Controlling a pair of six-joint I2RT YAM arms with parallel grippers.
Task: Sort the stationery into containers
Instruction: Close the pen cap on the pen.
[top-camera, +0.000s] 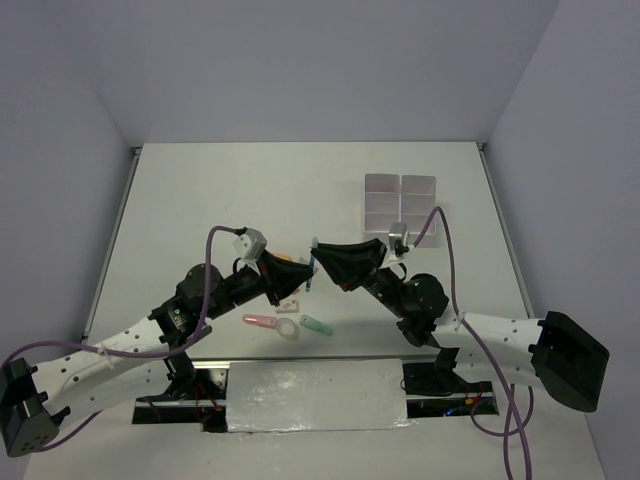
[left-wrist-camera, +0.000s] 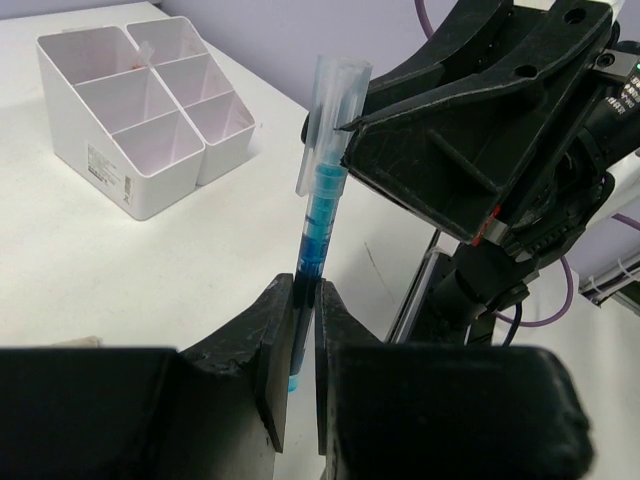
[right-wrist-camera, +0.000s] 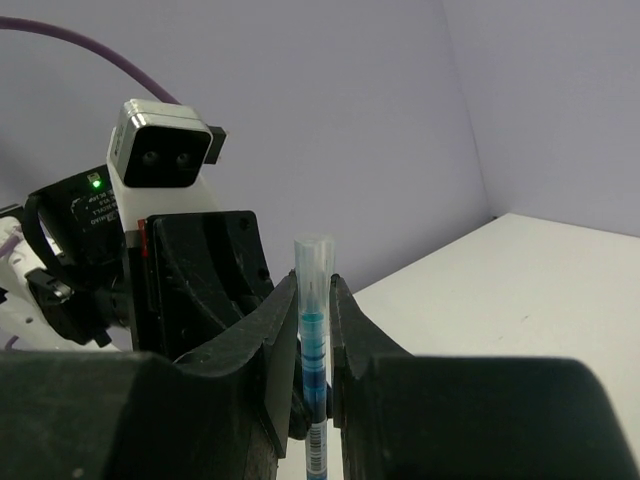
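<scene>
Where both arms meet: blue pen (left-wrist-camera: 318, 215) above the table (left-wrist-camera: 120, 270).
Left gripper (left-wrist-camera: 303, 305): clenched on its barrel.
Right gripper (right-wrist-camera: 314, 300): clamped on the blue pen too.

A plain white table (top-camera: 250, 200) fills the middle of the scene, closed in by pale lilac-grey walls: a back wall (top-camera: 320, 60) along its far edge, a left wall (top-camera: 50, 180) and a right wall (top-camera: 570, 180) at its sides. A thin light strip (top-camera: 112, 235) runs down the table's left edge, with a small dark bracket (top-camera: 135, 151) at the far left corner, and a dull silvery sheet (top-camera: 315, 395) lies flat at the middle of the near edge. In the wrist views the same white tabletop (left-wrist-camera: 120, 270) meets the lilac wall (right-wrist-camera: 350, 120) behind it.
</scene>
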